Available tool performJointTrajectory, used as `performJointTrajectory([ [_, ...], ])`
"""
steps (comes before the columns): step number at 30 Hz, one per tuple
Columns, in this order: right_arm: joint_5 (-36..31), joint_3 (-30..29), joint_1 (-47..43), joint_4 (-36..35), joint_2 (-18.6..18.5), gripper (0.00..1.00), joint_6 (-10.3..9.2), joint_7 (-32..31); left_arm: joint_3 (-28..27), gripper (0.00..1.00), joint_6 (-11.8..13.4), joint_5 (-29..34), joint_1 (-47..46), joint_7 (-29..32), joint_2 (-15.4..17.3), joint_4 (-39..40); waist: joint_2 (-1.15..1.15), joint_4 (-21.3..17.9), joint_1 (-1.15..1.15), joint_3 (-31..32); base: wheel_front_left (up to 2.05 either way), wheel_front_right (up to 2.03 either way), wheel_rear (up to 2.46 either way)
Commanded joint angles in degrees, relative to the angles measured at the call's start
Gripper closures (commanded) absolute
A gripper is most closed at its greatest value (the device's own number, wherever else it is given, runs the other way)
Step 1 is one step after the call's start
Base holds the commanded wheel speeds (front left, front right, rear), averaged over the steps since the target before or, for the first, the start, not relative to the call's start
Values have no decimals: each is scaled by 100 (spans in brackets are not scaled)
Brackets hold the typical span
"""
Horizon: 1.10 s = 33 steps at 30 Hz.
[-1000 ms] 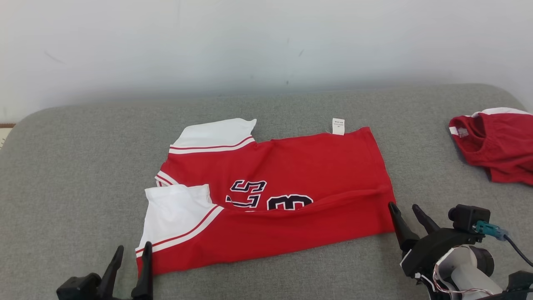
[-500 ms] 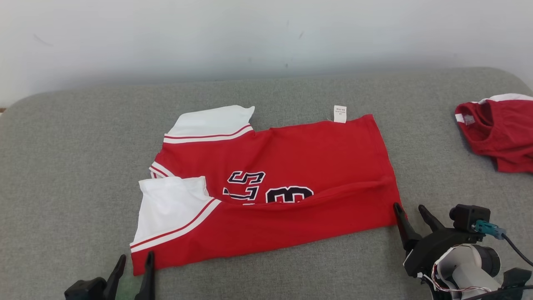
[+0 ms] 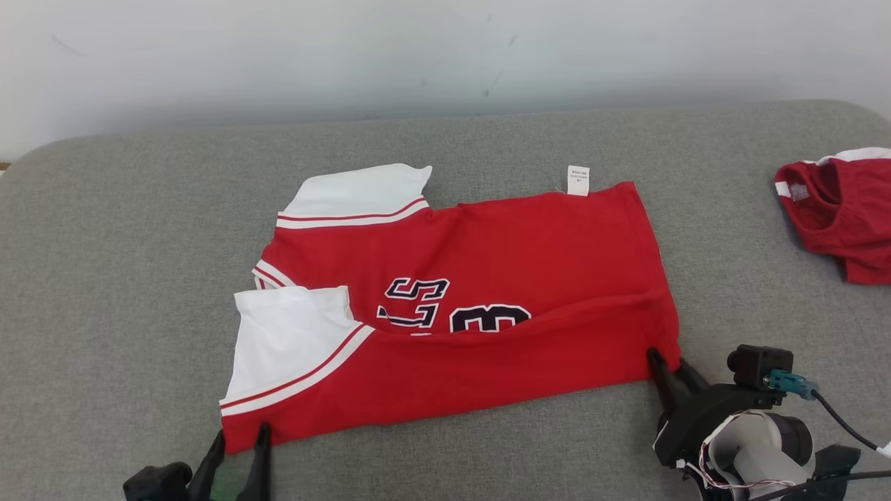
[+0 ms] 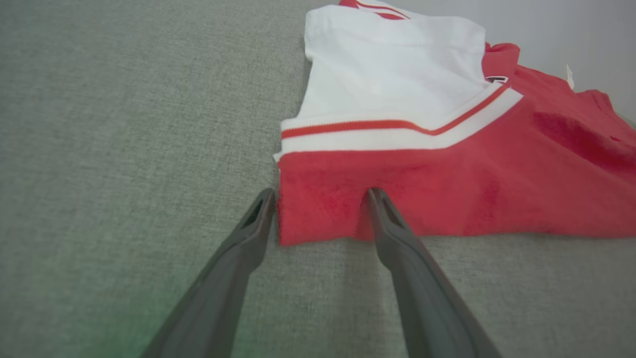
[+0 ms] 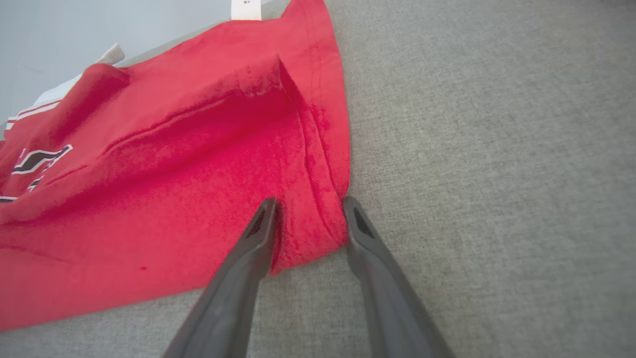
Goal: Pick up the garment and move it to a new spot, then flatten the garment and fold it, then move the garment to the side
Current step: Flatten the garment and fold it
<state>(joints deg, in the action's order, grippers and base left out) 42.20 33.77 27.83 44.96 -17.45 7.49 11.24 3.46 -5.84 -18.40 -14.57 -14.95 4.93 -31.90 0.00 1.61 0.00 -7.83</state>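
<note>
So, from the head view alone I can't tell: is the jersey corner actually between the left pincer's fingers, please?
Observer: Yes; in the left wrist view the left pincer straddles the jersey's red corner, jaws open.
Operator: And the right side, please?
Observer: The right pincer has the bunched hem corner between its fingers, jaws apart.
Operator: Is the cloth flat there?
Observer: No; a raised fold runs up to that hem.

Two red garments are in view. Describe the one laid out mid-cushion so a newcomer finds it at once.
On the grey cushion, look at the middle, before the robot. The jersey lies spread there, near edge folded over. Unlike the bunched red garment at the right edge, it shows dark numerals, white sleeves and a white tag.
</note>
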Motion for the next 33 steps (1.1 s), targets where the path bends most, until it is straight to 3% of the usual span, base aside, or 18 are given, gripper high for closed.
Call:
performJointTrajectory([
  [1, 59, 63, -1, -7, 39, 100, 0, -14, -19, 91, -25, -7, -55, -12, -21, -101, 0, 16, 0, 22, 0, 0, 0],
  [2, 92, 71, -12, -18, 31, 100, 0, -7, -21, 100, -39, -12, -56, -12, -32, -132, 0, 21, 0, 38, 0, 0, 0],
  [18, 752, -154, -1088, -642, -354, 100, -2, 233, -202, 100, -102, -27, 635, -18, -131, 253, 0, 25, 0, 671, 0, 0, 0],
  [33, 853, -411, -2448, -1718, -704, 100, -2, -396, -74, 100, 140, -342, 1892, -18, -183, 1042, 0, -69, 0, 902, 0, 0, 0],
])
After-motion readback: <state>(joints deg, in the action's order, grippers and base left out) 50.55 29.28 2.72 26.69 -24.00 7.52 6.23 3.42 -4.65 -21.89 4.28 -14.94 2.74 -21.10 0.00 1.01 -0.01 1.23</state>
